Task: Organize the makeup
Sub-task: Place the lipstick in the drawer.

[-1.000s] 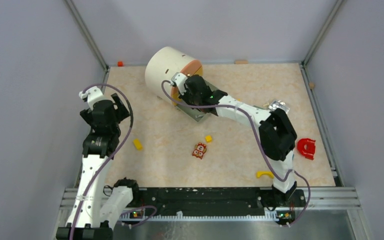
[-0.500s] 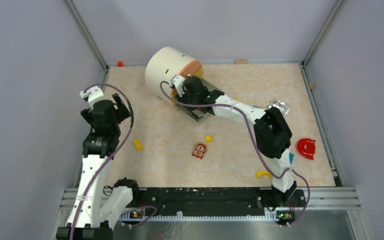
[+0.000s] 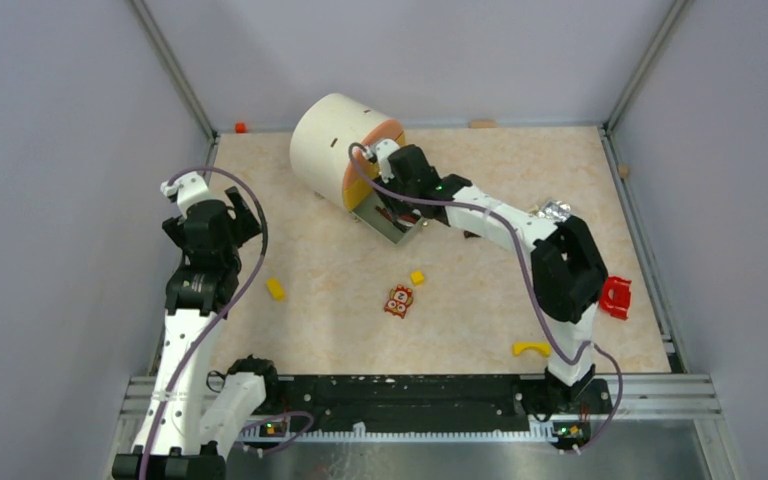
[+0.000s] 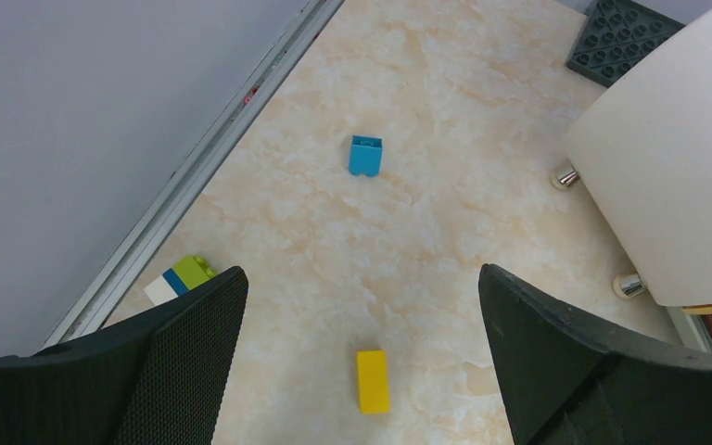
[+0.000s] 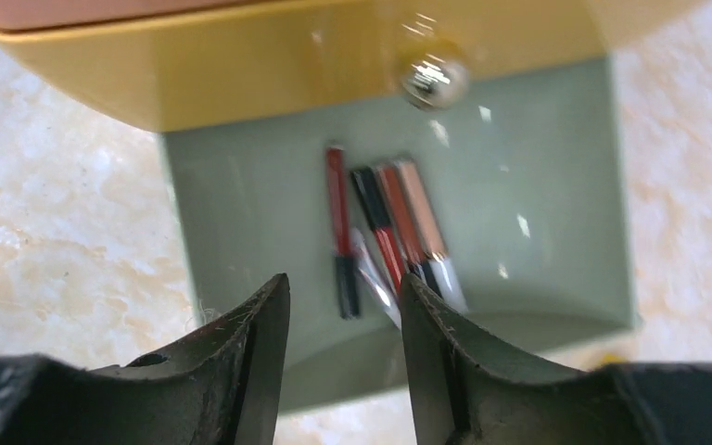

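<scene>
Right wrist, slim sticks, smooth green tray

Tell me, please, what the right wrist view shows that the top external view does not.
Only the right wrist view: the separate thin sticks, red, black and brown, lying side by side in the drawer, and a shiny metal piece on the yellow panel. Only the top view: the left claw, a yellow block, the patterned toy, a red piece. Both: the grey-green drawer, the yellow panel, the open right claw, the marbled table.

No legible text or labels
</scene>
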Controlling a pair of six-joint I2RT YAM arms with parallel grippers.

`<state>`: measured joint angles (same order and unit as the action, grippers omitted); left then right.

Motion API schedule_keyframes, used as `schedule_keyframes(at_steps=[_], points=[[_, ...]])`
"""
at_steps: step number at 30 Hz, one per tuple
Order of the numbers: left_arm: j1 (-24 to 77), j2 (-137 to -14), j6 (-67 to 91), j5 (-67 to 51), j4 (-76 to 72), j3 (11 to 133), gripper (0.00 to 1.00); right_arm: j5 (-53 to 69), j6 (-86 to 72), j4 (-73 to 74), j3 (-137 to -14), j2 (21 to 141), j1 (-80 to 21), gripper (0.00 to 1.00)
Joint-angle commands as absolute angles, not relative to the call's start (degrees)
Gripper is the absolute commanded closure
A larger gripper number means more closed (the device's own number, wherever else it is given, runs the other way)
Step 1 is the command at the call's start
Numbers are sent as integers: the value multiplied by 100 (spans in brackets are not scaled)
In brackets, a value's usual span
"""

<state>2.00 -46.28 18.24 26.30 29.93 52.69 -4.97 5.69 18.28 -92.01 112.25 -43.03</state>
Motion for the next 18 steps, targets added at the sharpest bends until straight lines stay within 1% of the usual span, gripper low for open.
schedule_keyframes(at_steps=[1, 3, 6, 12, 15, 18], points=[[220, -4629, 1775, 2581, 2691, 5204, 1, -1352, -266, 2320, -8957, 10331, -3952, 54], [227, -4641, 1775, 2580, 2690, 5203, 1, -1668, -735, 2584, -8594, 10021, -3734, 54], [229, -4682, 1775, 2553, 2687, 5220, 1, -1686, -1386, 2878, -7738, 9460, -3249, 54], [301, -4753, 1760, 2532, 2682, 5234, 1, -1484, -3056, 3208, -6557, 8747, -1792, 53], [331, -4744, 1751, 2547, 2677, 5237, 1, -1669, -3783, 2985, -6040, 8430, -1543, 50], [349, -4737, 1749, 2568, 2680, 5221, 1, -2091, -4681, 3009, -5946, 8375, -1533, 48]])
